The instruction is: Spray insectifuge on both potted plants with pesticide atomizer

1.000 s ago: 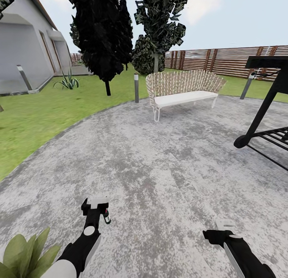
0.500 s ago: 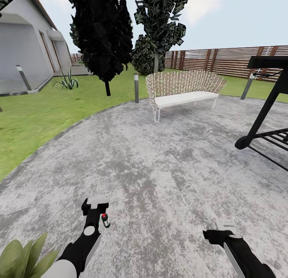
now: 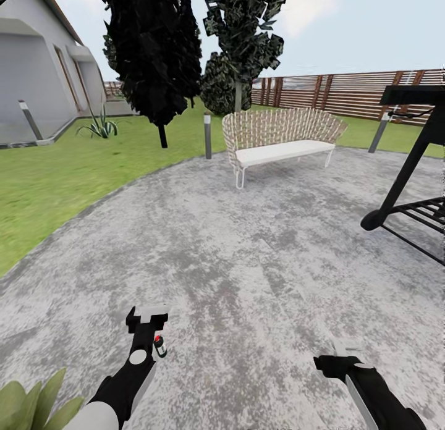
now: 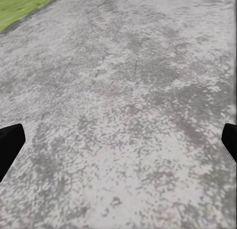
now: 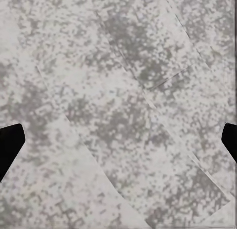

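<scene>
Both arms are held low and forward, which looks like a carrying pose for driving. The left gripper [image 4: 118, 140] and the right gripper [image 5: 118, 145] both have their fingers spread wide with only gravel patio [image 3: 247, 244] between them, so they hold nothing. The spray bottle is on the ground just right of the left forearm. Some pointed green leaves [image 3: 31, 405] sit just outside the left arm. Ahead of the hands the ground is open up to the bench [image 3: 281, 139]; a black frame [image 3: 408, 170] limits the far right side.
</scene>
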{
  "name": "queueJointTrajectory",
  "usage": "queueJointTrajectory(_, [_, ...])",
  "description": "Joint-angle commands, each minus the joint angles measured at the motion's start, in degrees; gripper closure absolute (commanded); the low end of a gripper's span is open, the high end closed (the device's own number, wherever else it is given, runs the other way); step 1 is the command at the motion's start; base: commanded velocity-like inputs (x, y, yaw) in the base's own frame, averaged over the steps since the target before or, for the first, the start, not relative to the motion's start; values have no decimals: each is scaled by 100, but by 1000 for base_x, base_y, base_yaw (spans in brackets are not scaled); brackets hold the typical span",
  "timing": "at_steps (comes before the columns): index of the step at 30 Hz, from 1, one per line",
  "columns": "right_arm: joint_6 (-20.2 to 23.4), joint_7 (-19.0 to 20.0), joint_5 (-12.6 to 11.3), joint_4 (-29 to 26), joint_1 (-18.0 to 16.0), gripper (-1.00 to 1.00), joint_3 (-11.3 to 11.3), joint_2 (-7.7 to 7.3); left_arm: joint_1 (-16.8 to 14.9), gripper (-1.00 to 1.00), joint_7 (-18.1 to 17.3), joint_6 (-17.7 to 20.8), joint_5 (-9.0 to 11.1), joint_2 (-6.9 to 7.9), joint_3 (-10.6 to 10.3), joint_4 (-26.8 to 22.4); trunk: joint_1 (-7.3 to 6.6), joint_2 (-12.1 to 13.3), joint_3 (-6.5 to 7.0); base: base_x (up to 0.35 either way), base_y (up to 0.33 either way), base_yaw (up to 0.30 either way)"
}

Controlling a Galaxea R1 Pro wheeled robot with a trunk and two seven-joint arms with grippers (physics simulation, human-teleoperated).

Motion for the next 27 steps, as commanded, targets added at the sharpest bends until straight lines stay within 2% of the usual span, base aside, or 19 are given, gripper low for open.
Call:
queueJointTrajectory(1, [28,7,-34,-8,-1,-100,-7,0,-4,-100,56,1,-60,1,-16,5,-1,-2,-9,1,0,-110])
queueJointTrajectory(13, [25,7,-37,-8,-1,-100,-7,0,-4,-100,56,1,-55,6,-8,5,-1,-2,-51,0,0,-15])
queueJointTrajectory(27, [26,7,-35,-8,-1,-100,1,0,-4,-100,56,1,-55,10,-7,5,35,-21,-485,0,0,0])
